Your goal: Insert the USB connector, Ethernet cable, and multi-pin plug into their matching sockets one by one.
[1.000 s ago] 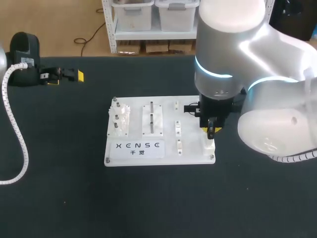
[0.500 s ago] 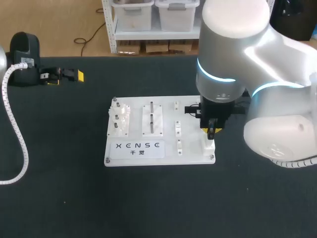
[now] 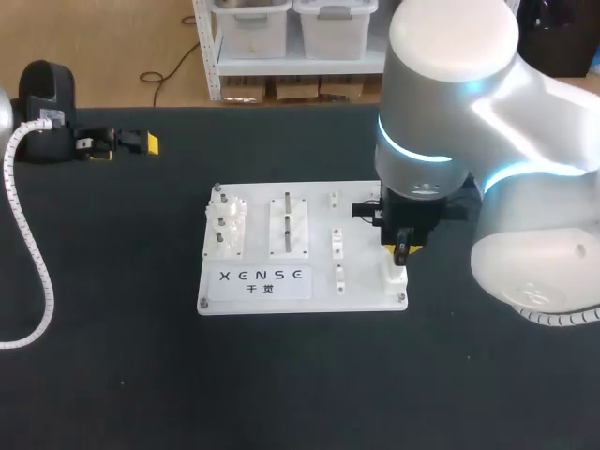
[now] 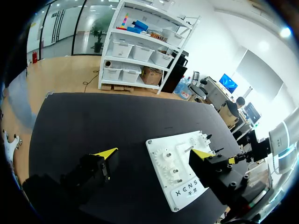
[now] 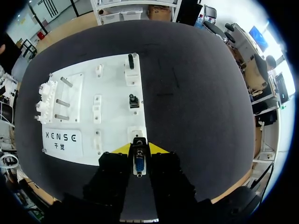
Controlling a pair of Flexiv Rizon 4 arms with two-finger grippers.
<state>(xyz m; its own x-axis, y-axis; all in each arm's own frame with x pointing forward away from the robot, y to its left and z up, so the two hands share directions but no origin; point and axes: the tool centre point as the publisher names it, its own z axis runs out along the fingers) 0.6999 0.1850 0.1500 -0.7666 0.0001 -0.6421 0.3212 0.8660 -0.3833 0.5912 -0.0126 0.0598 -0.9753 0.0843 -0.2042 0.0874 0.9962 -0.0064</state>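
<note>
A white board (image 3: 361, 281) lies mid-table. My right gripper (image 3: 401, 249) hangs over its near right corner, shut on the multi-pin plug (image 5: 138, 164), a small metal connector with a blue face. Directly ahead of the fingertips sits a white raised socket block (image 5: 137, 134). Farther along the same column of the board (image 5: 112, 74), two dark plugs (image 5: 133, 101) (image 5: 131, 60) stand in white sockets. My left gripper (image 3: 127, 148) rests at the table's far left, away from the board. In the left wrist view that gripper (image 4: 154, 154) is open and holds nothing.
White gears (image 5: 44, 100) and upright pegs (image 5: 65, 93) occupy the board's left part, with a printed label (image 3: 262, 277) at its near edge. A white coiled cable (image 3: 28, 234) runs down the table's left side. Bare black tabletop surrounds the board.
My right arm's upper body has swung slightly to the right. Its gripper stays over the board's near right corner with the plug. The left arm has not moved.
</note>
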